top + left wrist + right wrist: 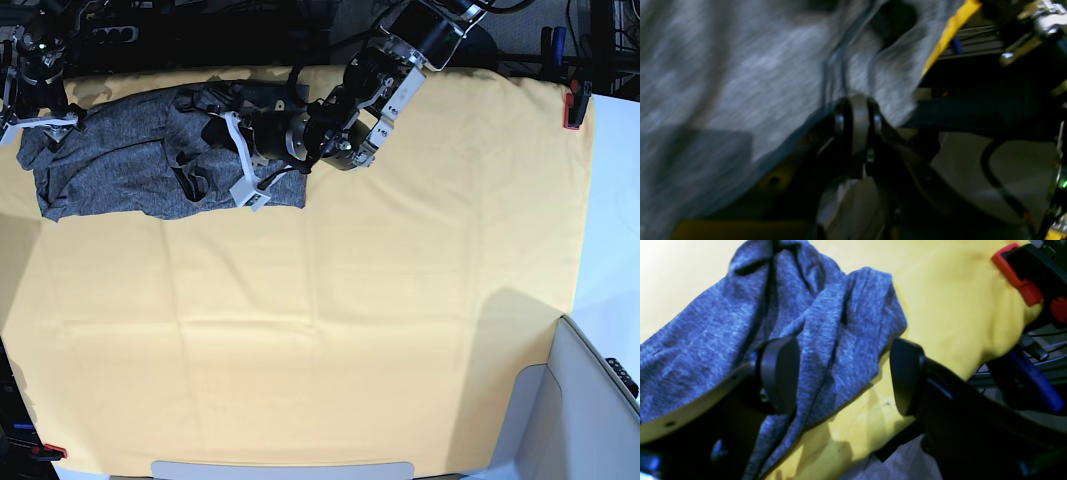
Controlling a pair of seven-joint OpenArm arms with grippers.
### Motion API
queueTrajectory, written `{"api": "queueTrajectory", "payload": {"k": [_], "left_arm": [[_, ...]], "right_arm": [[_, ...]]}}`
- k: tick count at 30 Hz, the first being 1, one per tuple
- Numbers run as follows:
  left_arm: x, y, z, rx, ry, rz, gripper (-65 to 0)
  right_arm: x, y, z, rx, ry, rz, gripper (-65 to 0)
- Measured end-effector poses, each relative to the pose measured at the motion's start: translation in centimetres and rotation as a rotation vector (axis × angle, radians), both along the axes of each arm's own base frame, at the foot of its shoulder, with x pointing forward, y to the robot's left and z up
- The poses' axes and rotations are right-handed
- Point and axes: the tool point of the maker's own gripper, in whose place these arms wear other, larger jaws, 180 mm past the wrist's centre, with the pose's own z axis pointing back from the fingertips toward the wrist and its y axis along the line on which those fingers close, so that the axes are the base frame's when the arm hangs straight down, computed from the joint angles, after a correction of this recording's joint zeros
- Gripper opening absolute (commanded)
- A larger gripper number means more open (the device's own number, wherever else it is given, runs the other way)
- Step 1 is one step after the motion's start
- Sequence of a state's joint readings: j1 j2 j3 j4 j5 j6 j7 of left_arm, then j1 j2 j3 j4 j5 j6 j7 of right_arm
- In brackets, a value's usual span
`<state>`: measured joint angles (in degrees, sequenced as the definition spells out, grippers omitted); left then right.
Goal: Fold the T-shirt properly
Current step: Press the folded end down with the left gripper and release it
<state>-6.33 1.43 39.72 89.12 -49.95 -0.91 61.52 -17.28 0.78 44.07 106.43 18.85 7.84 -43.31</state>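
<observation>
The T-shirt (150,165) lies bunched at the far left of the counter (400,300), on the yellow table cloth (330,350), its sleeves and body heaped in rumpled layers, not spread flat.

The left gripper (245,160) reaches in over the shirt's right end with its jaws closed. In the left wrist view a thin strip of grey knit runs between the two black pads, so it appears to be pinching a fold of the shirt, though that view is blurred. The right gripper (843,373) sits at the far left corner with its jaws standing wide apart; a ridge of shirt fabric lies between them, but nothing is clamped.

Risks, as I judge them:
- The left gripper's pinch looks shallow. If the arm lifts or drags fast, the knit could slip out and the fold would collapse.
- It may have caught more than one layer, or only a sleeve; pulling would then tangle the heap further instead of opening it.
- The right gripper is close to the counter's far left edge. If it closes low, it could take the table cloth along with the shirt and drag the cloth askew.
- Pulling with one arm while the other holds nothing lets the whole shirt slide across the cloth.

No containers are in view; the red clamp (571,110) at the far right only holds the cloth's edge.
</observation>
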Motion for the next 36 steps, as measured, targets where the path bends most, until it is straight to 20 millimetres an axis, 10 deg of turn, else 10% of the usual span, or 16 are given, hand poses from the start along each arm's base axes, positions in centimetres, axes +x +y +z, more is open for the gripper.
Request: {"api": "queueTrajectory", "payload": {"k": [14, 24, 36], "left_arm": [[-2.4, -4.0, 2.7, -0.078, -0.018, -0.094, -64.8], [2.5, 1.7, 1.8, 0.02, -0.109, 0.006, -64.8], [2.3, 3.6, -1.2, 0.182, -0.175, 0.008, -64.8]], "right_arm": [[0.6, 0.1, 0.3, 0.002, -0.017, 0.0, -23.0], [0.4, 0.0, 0.2, 0.0, -0.013, -0.001, -23.0], [0.5, 0.0, 0.3, 0.0, -0.014, 0.0, -23.0]]}}
